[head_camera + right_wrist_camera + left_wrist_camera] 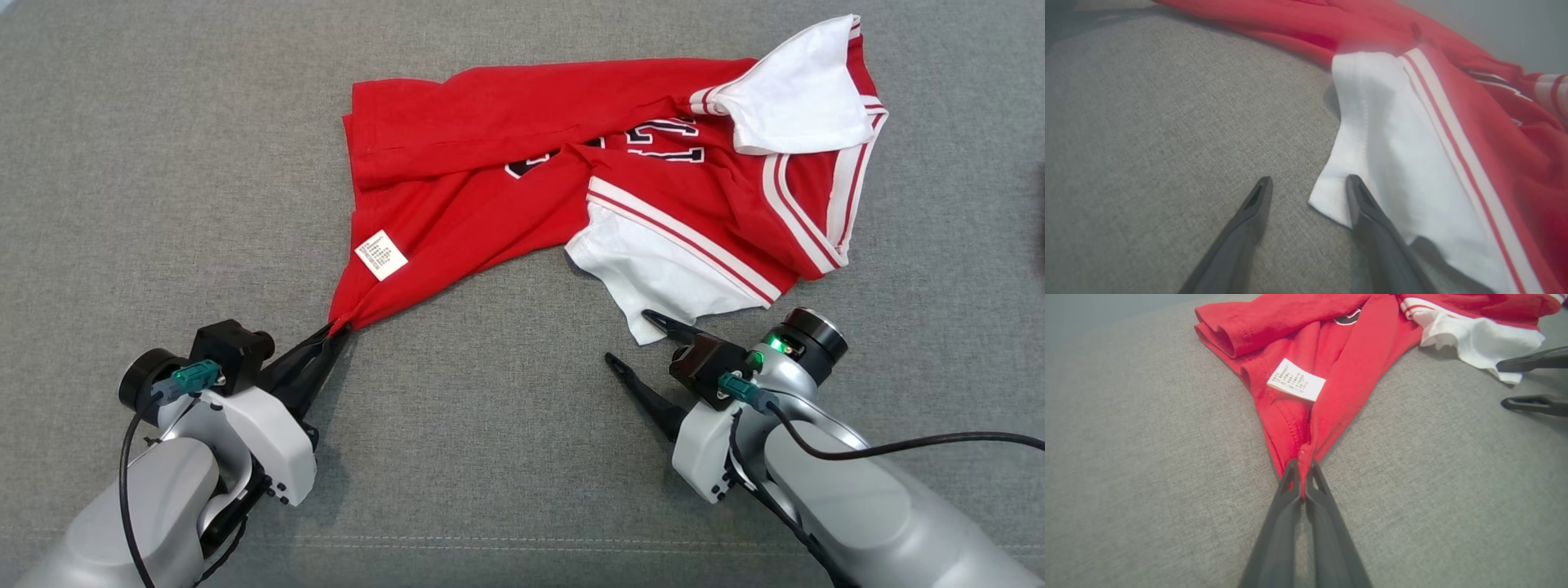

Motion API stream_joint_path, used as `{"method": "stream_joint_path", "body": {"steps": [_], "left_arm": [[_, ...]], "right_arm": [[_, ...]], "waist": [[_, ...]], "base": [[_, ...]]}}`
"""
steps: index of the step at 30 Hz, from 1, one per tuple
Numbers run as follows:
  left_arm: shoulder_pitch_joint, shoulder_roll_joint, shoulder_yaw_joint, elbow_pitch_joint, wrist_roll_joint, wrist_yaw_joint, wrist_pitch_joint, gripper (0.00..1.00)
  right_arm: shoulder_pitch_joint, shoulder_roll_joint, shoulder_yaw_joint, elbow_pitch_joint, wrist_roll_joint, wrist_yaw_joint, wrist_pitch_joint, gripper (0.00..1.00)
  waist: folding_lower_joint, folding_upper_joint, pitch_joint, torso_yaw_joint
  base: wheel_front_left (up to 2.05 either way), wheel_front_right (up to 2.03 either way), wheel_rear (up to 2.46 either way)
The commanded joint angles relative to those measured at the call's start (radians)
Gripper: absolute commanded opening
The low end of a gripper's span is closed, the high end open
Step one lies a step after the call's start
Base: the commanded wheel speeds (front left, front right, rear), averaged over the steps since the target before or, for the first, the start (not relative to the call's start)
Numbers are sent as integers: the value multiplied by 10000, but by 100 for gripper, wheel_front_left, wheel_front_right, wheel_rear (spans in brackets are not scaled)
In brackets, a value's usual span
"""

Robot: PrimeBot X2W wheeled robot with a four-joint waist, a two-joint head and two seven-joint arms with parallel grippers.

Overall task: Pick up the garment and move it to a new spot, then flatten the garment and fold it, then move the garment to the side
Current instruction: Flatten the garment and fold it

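The garment (522, 171) is a red jersey with white sleeves, striped trim and dark numbers, lying crumpled on grey fabric. A white care label (380, 255) faces up near its lower left corner. My left gripper (336, 331) is shut on that red corner, the cloth (1306, 428) bunched between the fingertips and pulled taut. My right gripper (635, 339) stands open at the corner of the lower white sleeve (653, 278). In the right wrist view one fingertip (1357, 192) lies on the sleeve's corner (1392, 155) and the other rests on bare fabric.
The grey upholstered surface (163, 163) stretches all around, with a seam (522, 545) running across near the front edge. From the left wrist view the right gripper's two dark fingers (1531, 381) show at the right, beside the white sleeve.
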Motion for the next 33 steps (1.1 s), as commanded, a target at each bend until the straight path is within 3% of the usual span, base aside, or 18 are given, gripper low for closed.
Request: {"method": "stream_joint_path", "body": {"steps": [1,3,7,10,12,13,24,33], "left_arm": [[-193,389,401,-129,-77,6,-130,0],[-200,390,414,-137,-73,6,-130,0],[-228,393,436,-155,-67,6,-130,0],[-254,398,426,-153,-56,6,-130,0],[-266,405,422,-144,-58,6,-130,0],[-270,409,419,-138,-58,6,-130,0],[-224,479,481,-123,-104,6,-130,0],[-161,610,618,-283,-13,6,-130,0]], "right_arm": [[150,-15,35,126,-69,6,176,91],[105,-6,-5,240,-146,6,201,87],[32,25,-134,455,-295,6,301,70],[10,14,-237,636,-394,6,421,38],[-4,-2,-322,726,-446,6,488,8],[-8,-6,-371,752,-461,6,490,0],[-146,25,-1193,147,-393,6,-189,0],[-77,-302,-1632,-1714,173,6,-417,0]], "waist": [[0,-1,8,-18],[0,-1,26,-48],[0,-1,55,-106],[0,-1,48,-134],[0,-1,31,-152],[0,-1,21,-159],[0,-1,-164,-303],[0,-1,-591,-511]], "base": [[0,0,0],[0,0,0],[0,0,0],[0,0,0],[0,0,0],[0,0,0],[0,0,0],[0,0,0]]}}
